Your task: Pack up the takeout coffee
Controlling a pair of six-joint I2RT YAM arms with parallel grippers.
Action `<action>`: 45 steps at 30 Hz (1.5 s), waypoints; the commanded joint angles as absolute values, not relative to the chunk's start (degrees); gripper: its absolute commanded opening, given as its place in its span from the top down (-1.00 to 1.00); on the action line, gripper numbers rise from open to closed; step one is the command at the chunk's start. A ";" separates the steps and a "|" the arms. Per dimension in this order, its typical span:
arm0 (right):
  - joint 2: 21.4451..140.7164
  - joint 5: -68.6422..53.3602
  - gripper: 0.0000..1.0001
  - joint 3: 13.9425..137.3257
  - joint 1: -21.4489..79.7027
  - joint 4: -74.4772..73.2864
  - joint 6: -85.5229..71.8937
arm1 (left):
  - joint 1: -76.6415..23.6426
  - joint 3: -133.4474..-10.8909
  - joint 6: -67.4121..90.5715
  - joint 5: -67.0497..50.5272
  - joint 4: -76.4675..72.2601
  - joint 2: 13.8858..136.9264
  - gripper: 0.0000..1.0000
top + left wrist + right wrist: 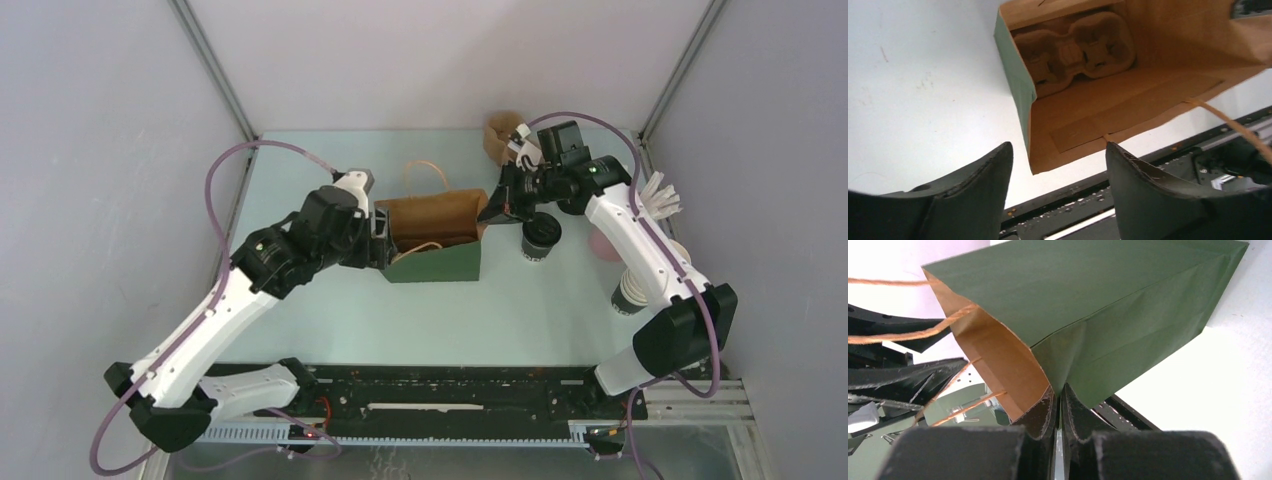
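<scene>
Upright, black-lidded takeout coffee (541, 238) just right of green bag (435, 265).

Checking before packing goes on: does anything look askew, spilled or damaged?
Nothing spilled or damaged. Only the green bag looks off: the right gripper pinches a corner of its rim, so its mouth is pulled askew. The cup carrier lies inside; the takeout coffee is outside.

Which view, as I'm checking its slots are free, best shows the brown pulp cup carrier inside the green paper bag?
Left wrist: it looks into the green paper bag at the brown pulp cup carrier, both wells empty. Top external shows only the bag's brown lining; right wrist only its green outside and rim.
</scene>
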State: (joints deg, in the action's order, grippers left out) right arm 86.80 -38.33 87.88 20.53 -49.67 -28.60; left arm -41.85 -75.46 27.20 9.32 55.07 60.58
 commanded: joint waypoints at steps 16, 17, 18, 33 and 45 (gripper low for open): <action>83.40 -17.19 -0.31 94.47 27.18 -58.43 -24.86 | -41.33 -76.37 24.50 15.35 52.42 66.38 -0.13; 82.77 -16.99 -0.32 94.76 27.45 -58.60 -24.05 | -41.36 -76.94 24.33 15.70 53.07 65.84 -0.23; 82.19 -17.08 -0.33 94.93 27.57 -58.74 -22.72 | -41.39 -78.57 24.20 16.32 54.08 65.49 -0.29; 77.26 -19.06 -0.71 95.27 27.54 -45.82 1.94 | -39.20 -82.66 37.73 10.74 57.91 52.99 -0.85; 91.23 -28.62 -0.53 103.88 27.39 -34.46 -4.26 | -39.64 -59.96 67.24 -14.27 12.48 46.59 -0.96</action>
